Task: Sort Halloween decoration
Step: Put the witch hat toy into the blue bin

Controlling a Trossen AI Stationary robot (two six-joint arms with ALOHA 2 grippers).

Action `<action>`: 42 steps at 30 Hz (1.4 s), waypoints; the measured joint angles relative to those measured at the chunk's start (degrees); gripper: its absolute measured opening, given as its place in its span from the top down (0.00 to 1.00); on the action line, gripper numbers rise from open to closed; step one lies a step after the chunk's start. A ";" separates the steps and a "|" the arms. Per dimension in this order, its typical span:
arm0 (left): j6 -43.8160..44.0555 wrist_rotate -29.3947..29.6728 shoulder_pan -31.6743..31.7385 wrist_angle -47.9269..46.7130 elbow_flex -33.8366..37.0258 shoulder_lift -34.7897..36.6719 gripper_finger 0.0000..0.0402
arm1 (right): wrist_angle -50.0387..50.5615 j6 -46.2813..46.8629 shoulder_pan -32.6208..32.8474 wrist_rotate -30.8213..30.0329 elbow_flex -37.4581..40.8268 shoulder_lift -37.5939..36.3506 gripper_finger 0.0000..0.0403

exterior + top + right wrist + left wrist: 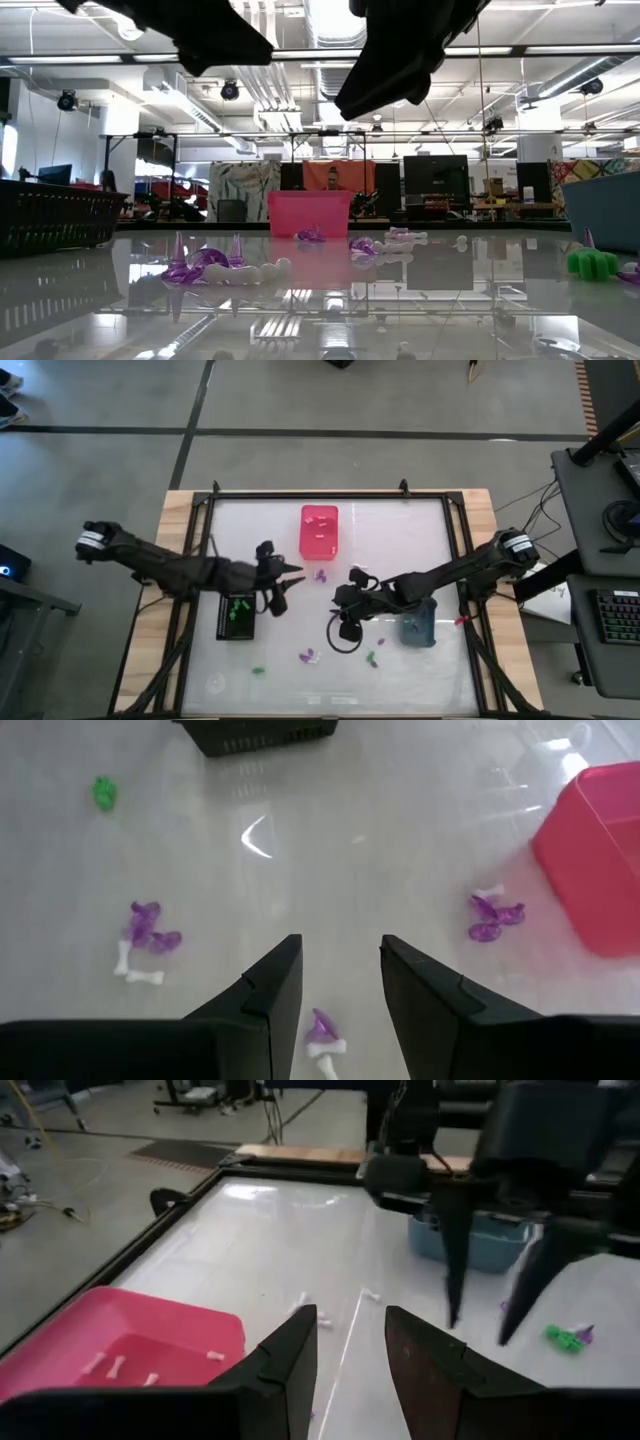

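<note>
The Halloween decoration is a scatter of tiny pieces on the glossy white table. In the high view there is a purple one [320, 574], a purple and white cluster [307, 656] and a green one [259, 671]. My left gripper [290, 588] hovers open between the black bin [237, 616] and the pink bin [319, 530], with nothing between its fingers [350, 1340]. My right gripper [340, 970] hovers open above the table's middle. A purple and white piece [325, 1040] lies on the table below its fingers, untouched. White pieces [120, 1365] lie in the pink bin, green ones in the black bin.
A grey-blue bin [418, 622] stands right of centre, just in front of my right arm. More pieces lie near the front edge: green and purple [372, 657], purple and white [150, 930], purple by the pink bin [495, 917]. A dark frame [330, 494] rims the table.
</note>
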State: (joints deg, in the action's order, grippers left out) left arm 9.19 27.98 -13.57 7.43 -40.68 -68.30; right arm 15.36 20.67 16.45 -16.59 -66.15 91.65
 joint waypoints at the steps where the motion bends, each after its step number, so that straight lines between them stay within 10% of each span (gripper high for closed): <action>1: 0.43 1.45 -1.24 0.67 0.72 0.39 0.74 | -0.29 -0.46 -0.01 -0.01 0.00 0.22 0.68; 17: 0.80 5.10 -11.64 22.61 14.11 5.17 0.74 | -3.23 -9.26 0.02 0.01 0.04 4.77 0.68; 42: 0.33 6.06 -11.92 23.14 14.09 4.80 0.74 | -11.62 -9.27 0.15 3.51 8.39 10.22 0.68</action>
State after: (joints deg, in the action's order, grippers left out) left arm 9.52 34.04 -25.50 30.57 -26.59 -63.50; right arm 3.74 11.40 16.60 -13.08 -57.76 101.87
